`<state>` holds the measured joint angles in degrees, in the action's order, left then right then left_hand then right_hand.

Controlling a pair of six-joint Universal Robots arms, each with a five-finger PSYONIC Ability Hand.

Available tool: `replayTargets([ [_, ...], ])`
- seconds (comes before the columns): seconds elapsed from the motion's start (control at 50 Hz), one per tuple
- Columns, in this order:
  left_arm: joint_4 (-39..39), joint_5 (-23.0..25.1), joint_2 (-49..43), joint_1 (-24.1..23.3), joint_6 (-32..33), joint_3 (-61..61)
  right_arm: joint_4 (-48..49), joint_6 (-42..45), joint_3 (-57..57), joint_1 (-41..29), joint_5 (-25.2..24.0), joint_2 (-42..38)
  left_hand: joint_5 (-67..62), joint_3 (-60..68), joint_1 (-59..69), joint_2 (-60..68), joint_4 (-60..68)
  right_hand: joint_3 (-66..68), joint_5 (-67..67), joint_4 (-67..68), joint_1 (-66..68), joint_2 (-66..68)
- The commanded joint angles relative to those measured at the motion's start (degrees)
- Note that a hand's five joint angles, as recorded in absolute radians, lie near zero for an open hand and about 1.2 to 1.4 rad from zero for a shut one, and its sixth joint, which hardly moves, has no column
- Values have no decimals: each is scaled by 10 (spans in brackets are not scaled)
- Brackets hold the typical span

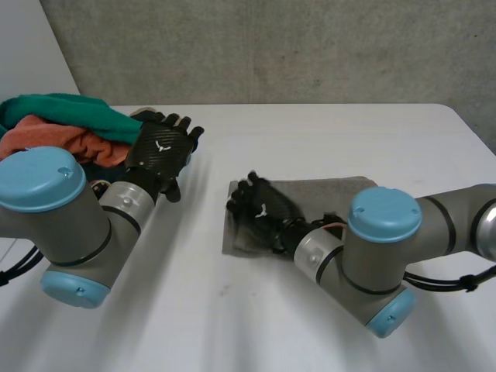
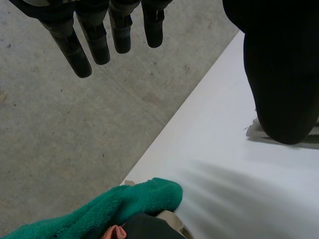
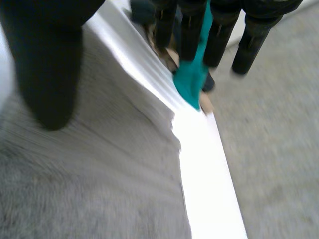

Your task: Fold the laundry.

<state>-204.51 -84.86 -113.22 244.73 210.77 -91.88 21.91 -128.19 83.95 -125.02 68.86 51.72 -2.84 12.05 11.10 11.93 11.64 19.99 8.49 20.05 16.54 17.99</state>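
Scene at the white table [image 1: 310, 132], seen from the robot's own head.

(a) Left hand [image 1: 161, 151]: fingers [image 2: 89, 40] straight and spread, holding nothing, poised just beside the heap of unfolded laundry at the table's far left corner. The heap consists of a green terry towel [image 1: 77, 112] draped over a crumpled orange cloth [image 1: 62, 136].

(b) Right hand [image 1: 263, 208]: open too, thumb [image 3: 47, 69] and fingers extended, palm over the left end of a folded grey cloth [image 1: 341, 190] lying flat near the table's middle. Whether the palm presses the cloth or hovers just above it cannot be told.

(c) Likely hazards, as judgement:
- The towel overlaps the orange cloth, so a grasp into the heap could lift both pieces together or catch only a loose fold.
- The heap sits at the table's edge, with bare floor showing past it in the left wrist view. A push rather than a pinch could tip laundry over the side.
- A sideways drag by the open right hand could skew or reopen the grey cloth's fold.
- A fresh piece drawn toward the middle may land on the grey cloth, or bring the two arms close together.
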Motion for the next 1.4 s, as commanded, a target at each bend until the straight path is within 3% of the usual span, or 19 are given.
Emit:
replayTargets([
  [0.02, 0, 0, 0, -1, 1, 6, -20, -137, 47, 76, 87, 108, 28, -21, -11, -19, -16, -100, -85, -101, -65, -80],
  [0.14, -1, 0, 0, -5, 1, 9, -93, -205, 99, 149, 80, 144, 28, -21, -11, -19, -16, -100, -85, -101, -65, -80],
  [0.28, -1, 0, -7, -16, 1, 9, -138, -165, 147, 239, 76, 137, 28, -21, -11, -19, -16, -78, -63, -78, -43, -58],
  [0.3, -1, 0, -8, -19, 1, 8, -137, -140, 149, 246, 79, 129, 28, -21, -11, -19, -16, 71, 86, 70, 106, 91],
  [0.32, -1, 0, -8, -20, 0, 8, -135, -118, 147, 252, 86, 117, 28, -21, -11, -19, -16, 334, 349, 333, 368, 354],
  [0.36, -1, 0, -9, -23, 1, 6, -108, -101, 142, 254, 88, 113, 28, -21, -11, -19, -16, 599, 614, 598, 634, 619],
  [0.42, -1, 0, -7, -28, 1, 2, -37, -89, 135, 248, 105, 118, 28, -21, -11, -19, -16, 600, 615, 599, 635, 620],
  [0.5, 0, -2, 2, -27, 1, -1, -6, -104, 112, 223, 109, 150, 28, -21, -11, -19, -16, 600, 615, 599, 635, 620],
  [0.62, 1, -4, 11, -23, 0, 0, 1, -105, 67, 74, 73, 152, 28, -21, -11, -19, -16, 600, 615, 599, 635, 620],
  [0.7, 0, -5, 12, -25, -9, 5, -4, -97, 44, -12, 19, 90, 28, -21, -11, -19, -16, 600, 615, 599, 635, 620],
  [0.78, -1, -5, 12, -27, -40, 13, -18, -76, 23, -48, 2, 30, 28, -21, -11, -19, -16, 600, 615, 599, 635, 620],
  [0.82, -1, -6, 12, -28, -59, 22, -22, -75, 14, -47, 15, 20, 28, -21, -11, -19, -16, 569, 584, 568, 604, 589],
  [0.84, 1, -7, 10, -28, -79, 32, -26, -81, 8, -44, 39, 21, 28, -21, -11, -19, -16, 176, 191, 175, 210, 196],
  [0.86, 2, -7, 10, -28, -90, 36, -27, -87, 8, -43, 55, 23, 28, -21, -11, -19, -16, -26, -11, -27, 8, -6],
  [0.88, 2, -10, 10, -29, -101, 42, -27, -93, 9, -41, 71, 27, 28, -21, -11, -19, -16, -100, -85, -101, -65, -80],
  [0.96, 7, -32, 4, -45, -156, 78, -30, -146, 18, -26, 116, 64, 21, -13, -4, -12, -9, -100, -85, -101, -65, -80],
  [1.06, 31, -62, -22, -92, -201, 135, -43, -336, 50, 48, 96, 162, 3, 5, 15, 6, 9, -100, -85, -101, -65, -80],
  [1.16, 83, -80, -66, -133, -232, 193, -153, -463, 16, 99, 76, 169, 1, 7, 16, 8, 11, -100, -85, -101, -65, -80],
  [1.4, 212, -180, -198, -184, -237, 247, -279, -457, -114, 115, 56, 6, 6, 2, 11, 3, 6, -100, -85, -101, -65, -80],
])
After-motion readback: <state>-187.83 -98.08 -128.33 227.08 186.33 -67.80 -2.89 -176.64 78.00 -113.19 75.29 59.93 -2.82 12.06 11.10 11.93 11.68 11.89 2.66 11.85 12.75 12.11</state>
